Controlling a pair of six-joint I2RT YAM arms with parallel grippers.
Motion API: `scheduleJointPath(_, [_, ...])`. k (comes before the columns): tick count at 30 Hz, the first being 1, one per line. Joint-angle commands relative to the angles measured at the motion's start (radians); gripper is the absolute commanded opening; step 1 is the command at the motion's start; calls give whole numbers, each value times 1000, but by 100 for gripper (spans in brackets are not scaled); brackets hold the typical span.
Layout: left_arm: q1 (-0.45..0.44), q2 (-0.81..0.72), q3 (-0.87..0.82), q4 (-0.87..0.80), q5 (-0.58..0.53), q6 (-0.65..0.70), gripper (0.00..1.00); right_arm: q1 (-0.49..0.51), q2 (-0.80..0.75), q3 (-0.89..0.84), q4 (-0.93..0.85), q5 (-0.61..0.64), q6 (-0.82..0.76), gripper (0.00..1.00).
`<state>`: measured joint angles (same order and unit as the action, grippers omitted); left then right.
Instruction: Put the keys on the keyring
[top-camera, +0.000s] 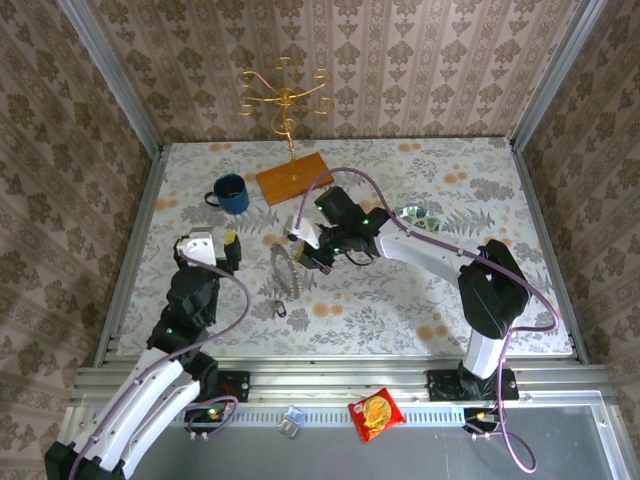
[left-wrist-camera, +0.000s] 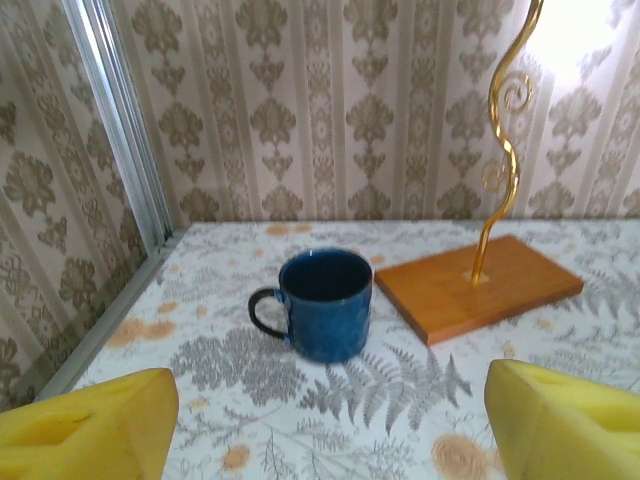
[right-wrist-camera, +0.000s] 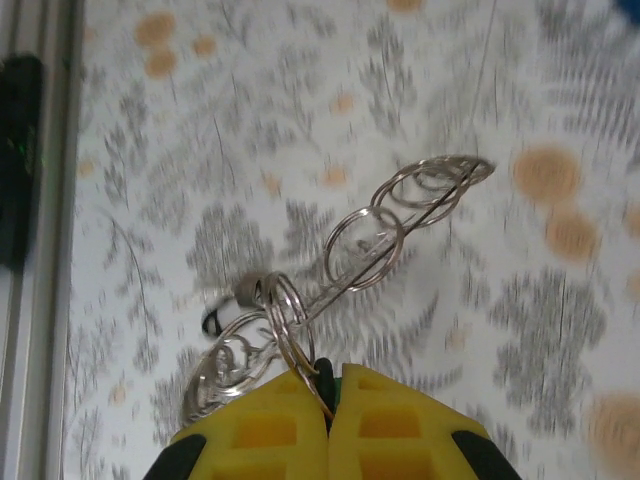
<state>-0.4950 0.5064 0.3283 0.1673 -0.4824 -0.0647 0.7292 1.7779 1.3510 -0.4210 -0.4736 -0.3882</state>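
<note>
While right gripper (right-wrist-camera: 330, 405) clamps thin silver wire keyring (right-wrist-camera: 285, 310), linked rings (right-wrist-camera: 365, 240) trail diagonally away; left gripper (left-wrist-camera: 320, 435), open, empty, hangs nearby, facing blue mug (left-wrist-camera: 325, 305).

Along the far edge of the counter (top-camera: 400, 310), left of centre, the blue mug (top-camera: 232, 193) and the gold stand's wooden base (top-camera: 293, 178) stand just beside each other. The right arm (top-camera: 430, 248) spans the middle, with a chain of rings (right-wrist-camera: 372, 232) pinched in the right gripper (right-wrist-camera: 328, 385). The near-right and far-right corners lie open.
</note>
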Motion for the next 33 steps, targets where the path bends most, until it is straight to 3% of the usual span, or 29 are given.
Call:
scheduleJointPath(1, [15, 63, 28, -13, 8, -54, 81, -41, -3, -34, -256, 33, -98, 0])
scheduleJointPath(4, [24, 122, 37, 0, 10, -67, 86, -53, -4, -60, -383, 137, -152, 0])
scheduleJointPath(9, [32, 190, 54, -2, 9, -81, 100, -54, -9, -112, -452, 353, -170, 0])
scheduleJointPath(12, [32, 222, 66, -20, -9, -83, 100, -53, -12, -144, -468, 410, -166, 3])
scheduleJointPath(16, [80, 272, 80, -57, -46, -83, 100, -51, -5, -180, -489, 480, -172, 14])
scheduleJointPath(22, [112, 345, 86, -57, -91, -80, 100, -100, -102, -219, -434, 448, -158, 35])
scheduleJointPath(26, [153, 393, 94, -34, -71, -26, 100, -204, -261, -271, -283, 402, -84, 46])
scheduleJointPath(30, [218, 446, 99, -8, -38, 7, 100, -366, -465, -417, 73, 394, 130, 49])
scheduleJointPath(33, [271, 478, 69, 74, -17, 44, 100, -454, -555, -573, 332, 437, 203, 51])
